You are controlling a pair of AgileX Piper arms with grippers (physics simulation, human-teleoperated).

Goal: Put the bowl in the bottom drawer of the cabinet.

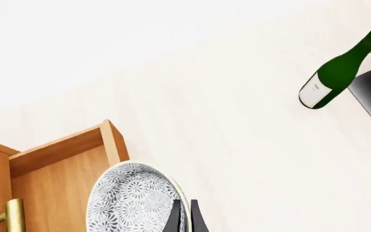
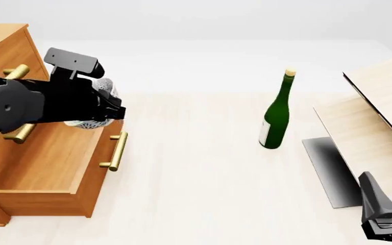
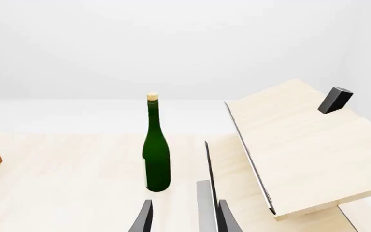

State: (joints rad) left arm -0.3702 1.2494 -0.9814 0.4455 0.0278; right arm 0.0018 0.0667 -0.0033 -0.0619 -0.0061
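The bowl [image 1: 134, 200], pinched by its rim in the left end effector [image 1: 184, 217], hangs tilted above the open bottom drawer [image 2: 43, 168] at nine o'clock on the tabletop [image 2: 196, 168], while the right end effector [image 3: 182, 217] sits spread, holding nothing, at five o'clock.

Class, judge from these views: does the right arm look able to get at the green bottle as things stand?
Probably yes. The green bottle stands upright on bare table ahead of the right pincer, with nothing between them; the pale boards lie off to one side.
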